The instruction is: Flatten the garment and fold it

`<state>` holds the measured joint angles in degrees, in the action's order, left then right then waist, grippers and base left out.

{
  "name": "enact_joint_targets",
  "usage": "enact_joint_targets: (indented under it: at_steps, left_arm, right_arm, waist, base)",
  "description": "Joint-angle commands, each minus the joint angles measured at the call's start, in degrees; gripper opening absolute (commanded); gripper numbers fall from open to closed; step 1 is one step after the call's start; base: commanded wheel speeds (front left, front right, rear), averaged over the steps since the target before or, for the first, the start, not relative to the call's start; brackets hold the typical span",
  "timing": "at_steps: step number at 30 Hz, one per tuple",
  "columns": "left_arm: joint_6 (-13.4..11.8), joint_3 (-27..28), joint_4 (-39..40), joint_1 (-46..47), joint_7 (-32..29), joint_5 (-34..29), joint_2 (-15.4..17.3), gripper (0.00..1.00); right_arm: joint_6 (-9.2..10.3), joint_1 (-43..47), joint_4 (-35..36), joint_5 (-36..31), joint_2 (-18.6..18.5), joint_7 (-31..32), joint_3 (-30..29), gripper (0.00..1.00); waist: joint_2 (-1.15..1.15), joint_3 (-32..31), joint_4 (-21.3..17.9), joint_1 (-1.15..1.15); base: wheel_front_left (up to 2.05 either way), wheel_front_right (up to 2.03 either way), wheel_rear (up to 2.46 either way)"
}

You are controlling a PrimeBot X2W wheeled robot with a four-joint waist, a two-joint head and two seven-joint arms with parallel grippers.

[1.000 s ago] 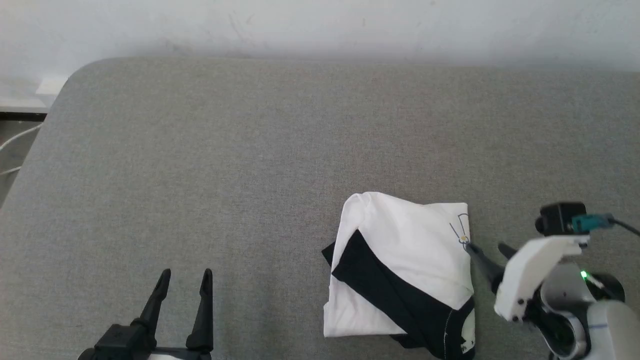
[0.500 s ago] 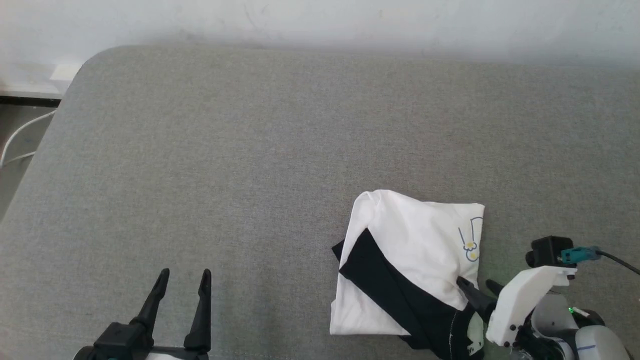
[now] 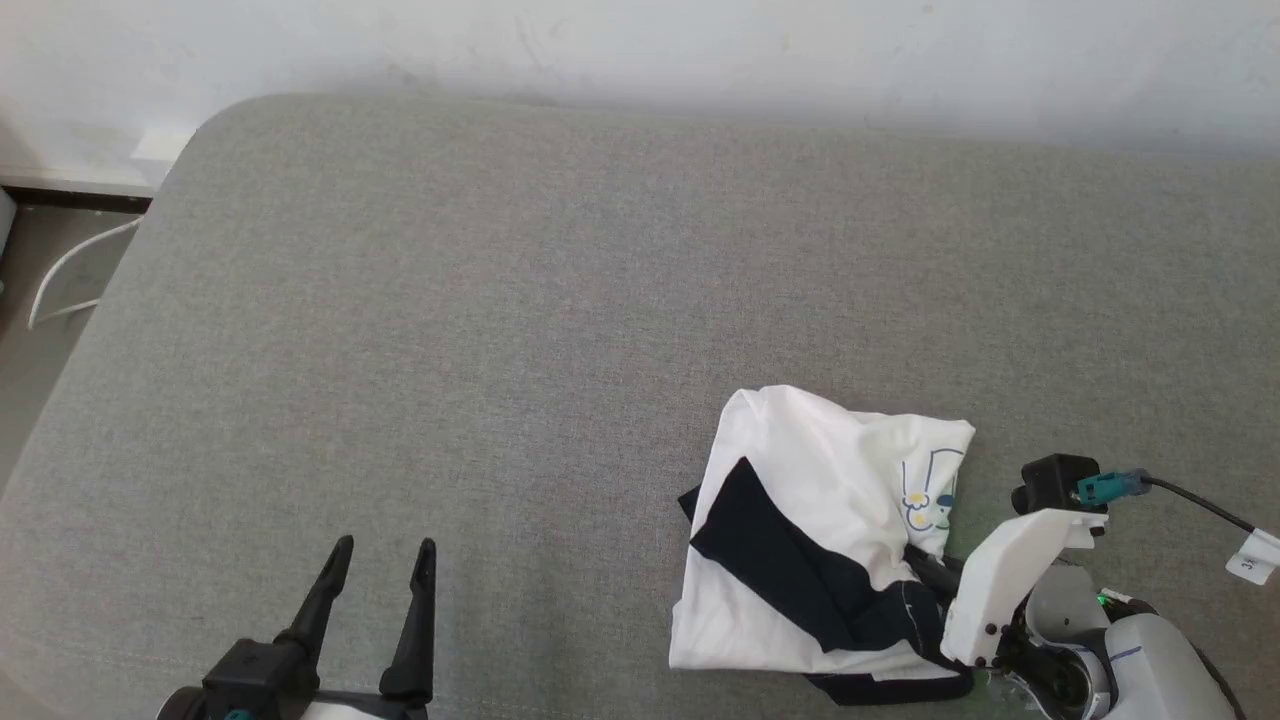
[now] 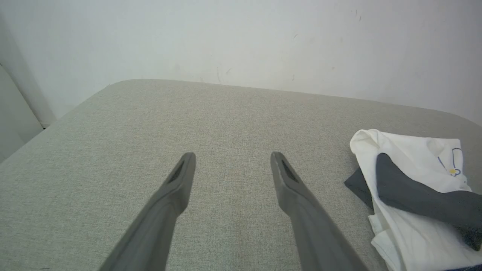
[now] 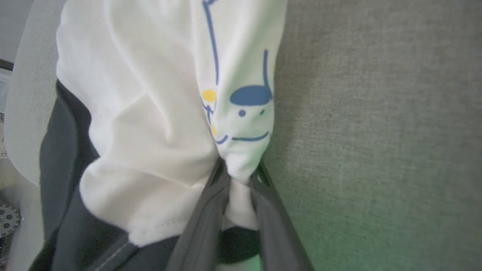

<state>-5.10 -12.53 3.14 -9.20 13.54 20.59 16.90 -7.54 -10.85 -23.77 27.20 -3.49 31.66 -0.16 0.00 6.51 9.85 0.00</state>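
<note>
The right pincer [image 5: 239, 171] is clamped on a bunched pinch of white cloth at the right edge of the garment [image 3: 810, 480]. The pinch sits just near of the small blue and yellow print [image 5: 241, 101], with cloth puckering into it from both sides. From this grip almost the whole garment lies to the left and slightly far. It is a loosely folded bundle, a little longer near-to-far than across. The black sleeve [image 3: 790, 560] crosses it on a diagonal from far left to near right and ends close beside the pincer.

The bundle rests on the near right part of the grey padded surface [image 3: 560, 300], which is bare to the left and far of it. That is probably the direction for drawing the cloth open.

The left pincer [image 3: 385, 545] hangs over the near left of the surface with its fingers apart and empty. It is well apart from the garment, which lies to its right, so the right arm is by far the nearer.
</note>
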Motion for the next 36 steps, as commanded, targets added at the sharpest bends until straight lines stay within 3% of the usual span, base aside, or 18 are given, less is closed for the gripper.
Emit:
enact_joint_targets:
  at_steps: [1, 10, 19, 36]
  left_arm:
    - [0.1, -0.1, -0.1, 0.6, -0.2, 0.1, 0.4, 1.0]
    - [-0.7, 0.1, 0.3, -0.4, 0.3, 0.2, 0.1, 1.0]
    - [-1.1, 0.2, 1.0, -0.1, 0.7, 0.0, -0.2, 1.0]
    - [1.5, -2.5, 3.1, 8.7, 0.9, -2.4, 0.9, 1.0]
  right_arm:
    - [0.05, 0.2, -1.7, -0.5, 0.6, 0.0, 0.6, 0.0]
    - [0.05, 0.7, 3.3, -4.1, 0.6, -0.5, 0.4, 0.0]
    - [0.05, -1.4, 10.1, -8.7, 0.4, 3.3, 1.1, 0.0]
    - [0.05, -17.4, 7.4, -9.6, -8.3, 7.7, 7.6, 0.0]
  waist:
    - [0.0, -0.4, 0.1, 0.0]
    - [0.0, -1.9, -1.6, 0.0]
    - [0.0, -2.3, -6.2, 0.0]
    - [0.0, 2.9, -13.4, 0.0]
  base:
    - [0.0, 0.0, 0.0]
    - [0.0, 0.0, 0.0]
    - [0.0, 0.0, 0.0]
    - [0.0, 0.0, 0.0]
